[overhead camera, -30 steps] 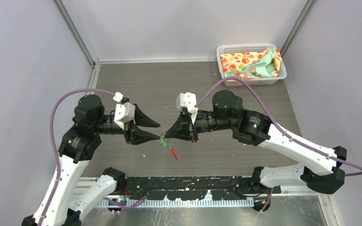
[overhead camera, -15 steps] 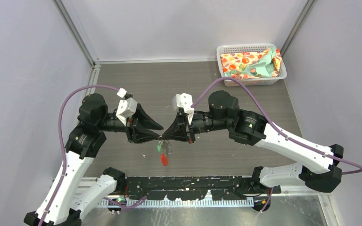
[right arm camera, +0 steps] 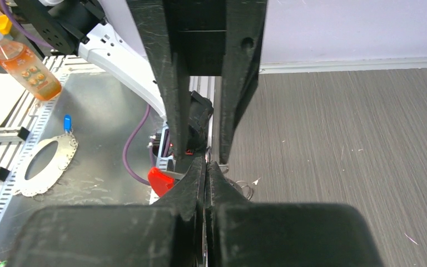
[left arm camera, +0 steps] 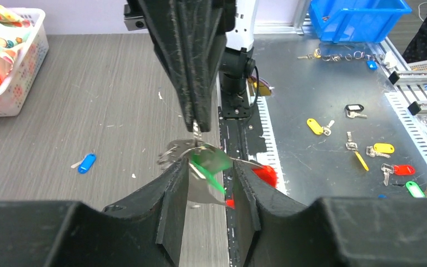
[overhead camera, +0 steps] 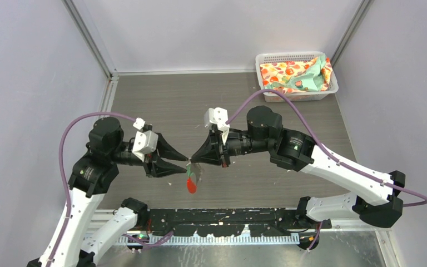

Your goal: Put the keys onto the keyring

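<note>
Since a second ago we have seen the left gripper (overhead camera: pixel 186 162) barely move, its tips staying at the nose of the right gripper (overhead camera: pixel 193 161). Its jaws have drawn closer together. The red tag (overhead camera: pixel 190 185), which hung out to the right then, now hangs almost straight below the meeting point.

We find the right gripper clenched, its two fingers (right arm camera: pixel 194 186) pressed flat together. The keyring (left arm camera: pixel 173 151) dangles from their tip in the air above the table (overhead camera: pixel 211 100), with its silvery loops just under the pinch and the tag lowest.

We see the left gripper's jaws standing apart, one on each side of the green key (left arm camera: pixel 208 163). That key hangs against the wire loops, right below the right gripper's tip. Whether the pads actually press on its green head we cannot tell. In the right wrist view the left fingers (right arm camera: pixel 175 94) come in from above and straddle the closed tips.

The blue key (left arm camera: pixel 87 163) lies flat on the table by itself, well apart from the ring. We also see a white basket (overhead camera: pixel 297 83) holding patterned cloth at the far right corner, and several other tagged keys (left arm camera: pixel 314 125) scattered on the metal bench (left arm camera: pixel 322 83) beyond the table's near edge
</note>
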Tool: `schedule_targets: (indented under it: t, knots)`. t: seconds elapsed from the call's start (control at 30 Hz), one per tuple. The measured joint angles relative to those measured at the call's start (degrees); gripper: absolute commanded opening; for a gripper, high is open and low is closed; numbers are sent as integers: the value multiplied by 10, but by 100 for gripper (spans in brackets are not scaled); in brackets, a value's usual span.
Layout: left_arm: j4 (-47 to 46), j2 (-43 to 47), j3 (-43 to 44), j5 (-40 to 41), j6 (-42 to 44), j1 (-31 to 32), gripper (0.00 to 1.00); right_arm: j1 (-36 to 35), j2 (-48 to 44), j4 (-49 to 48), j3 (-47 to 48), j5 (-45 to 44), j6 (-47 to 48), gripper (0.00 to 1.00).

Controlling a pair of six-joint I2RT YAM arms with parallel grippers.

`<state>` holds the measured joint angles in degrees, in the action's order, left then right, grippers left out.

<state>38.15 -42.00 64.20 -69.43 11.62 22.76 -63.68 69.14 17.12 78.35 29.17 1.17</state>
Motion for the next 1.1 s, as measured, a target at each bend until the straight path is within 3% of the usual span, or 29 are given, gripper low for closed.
schedule_targets:
  t: [0.23,0.53,0.77,0.87,0.93,0.97,1.1]
  knots:
    - [31,7,13,5,26,0,35,1,0,0,0,-6,0,1]
    - [-67,19,-24,38,-58,0,29,1,0,0,0,-5,-3,1]
    - [-123,16,-40,38,-124,0,15,1,0,-3,0,-6,-5,1]
    - [-134,15,-41,35,-143,0,2,2,1,-4,0,-7,-5,1]
    - [-140,15,-42,31,-151,0,1,2,3,-4,0,-11,-6,1]
    - [-140,15,-43,30,-154,0,0,2,3,-3,0,-12,-7,4]
    - [-132,16,-44,33,-140,0,1,3,12,23,18,-15,-10,35]
